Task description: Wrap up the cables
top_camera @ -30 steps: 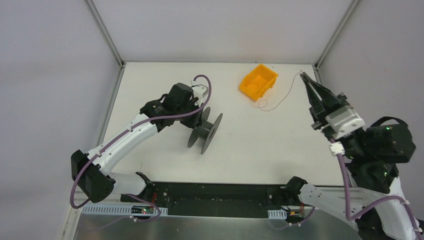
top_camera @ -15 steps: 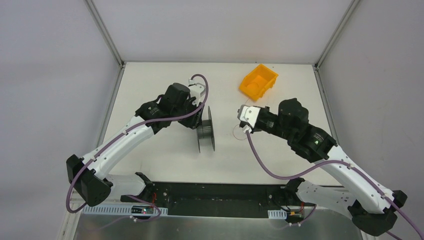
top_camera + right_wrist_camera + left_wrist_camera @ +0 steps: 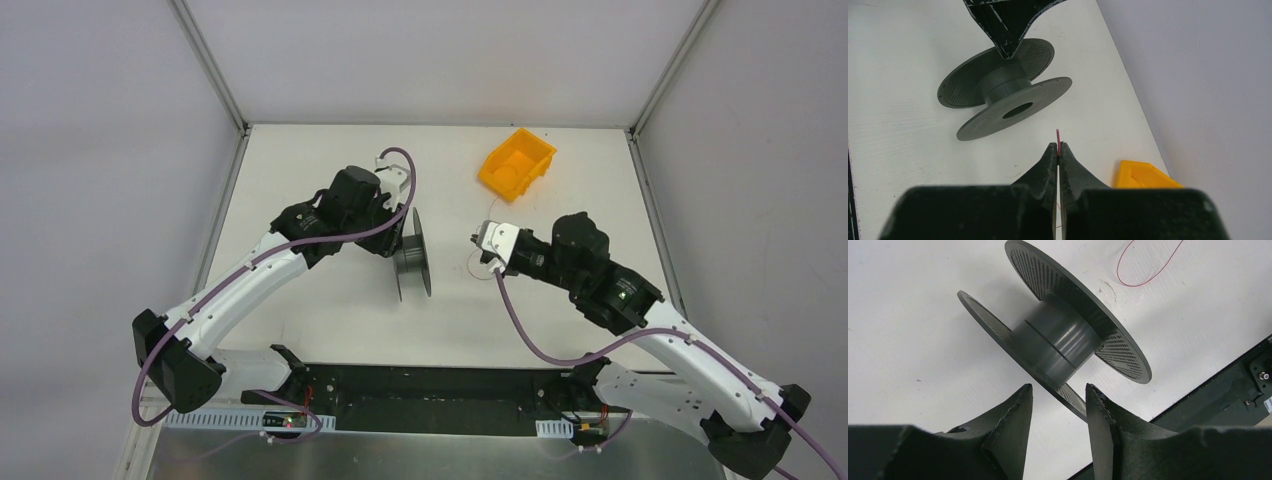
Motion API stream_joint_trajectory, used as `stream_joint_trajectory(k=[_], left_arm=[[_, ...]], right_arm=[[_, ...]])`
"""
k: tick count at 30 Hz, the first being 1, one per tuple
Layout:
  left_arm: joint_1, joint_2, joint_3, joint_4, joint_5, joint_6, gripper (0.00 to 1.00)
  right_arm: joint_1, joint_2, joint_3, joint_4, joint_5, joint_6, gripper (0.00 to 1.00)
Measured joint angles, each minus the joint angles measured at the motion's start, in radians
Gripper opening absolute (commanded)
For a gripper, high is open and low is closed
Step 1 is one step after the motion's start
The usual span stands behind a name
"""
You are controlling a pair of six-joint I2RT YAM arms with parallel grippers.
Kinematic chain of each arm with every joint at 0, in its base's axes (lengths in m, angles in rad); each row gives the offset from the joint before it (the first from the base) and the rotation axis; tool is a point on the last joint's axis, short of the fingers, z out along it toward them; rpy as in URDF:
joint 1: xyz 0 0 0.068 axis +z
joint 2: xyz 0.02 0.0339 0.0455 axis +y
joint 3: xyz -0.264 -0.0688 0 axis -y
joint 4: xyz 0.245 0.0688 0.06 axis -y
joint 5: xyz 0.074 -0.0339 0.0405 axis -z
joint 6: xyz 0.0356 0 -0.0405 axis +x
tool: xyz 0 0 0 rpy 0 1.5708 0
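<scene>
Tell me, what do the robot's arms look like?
The left arm and right arm match: white links with chunky black joints. A thick purple cable loops along each one. The left gripper and right gripper are black, each with two pointed, wedge-shaped fingers.

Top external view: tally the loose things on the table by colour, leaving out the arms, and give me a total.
Dark grey: 1, the spool
Orange: 1, the bin
Pinkish-red: 1, the wire
Total: 3
</scene>
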Motion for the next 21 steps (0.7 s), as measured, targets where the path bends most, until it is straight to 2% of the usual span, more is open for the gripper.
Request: stream_joint_trajectory(k=[11,14,21], left_arm=[[0.000,-0.014,0.001,-0.001,-0.019,0.002,0.41],[0.000,-0.050,0.005,0.003,0.037,0.003,0.41],[0.000,-0.163,0.027,0.104,0.316,-0.001,0.42]], right_arm=[[0.000,0.000,-0.072,0.061,-0.072,0.079,0.00],[0.000,0.015,-0.097,0.090,-0.097,0.114,0.00],[0.000,0.053,-0.106,0.136,-0.171,0.220,0.00]])
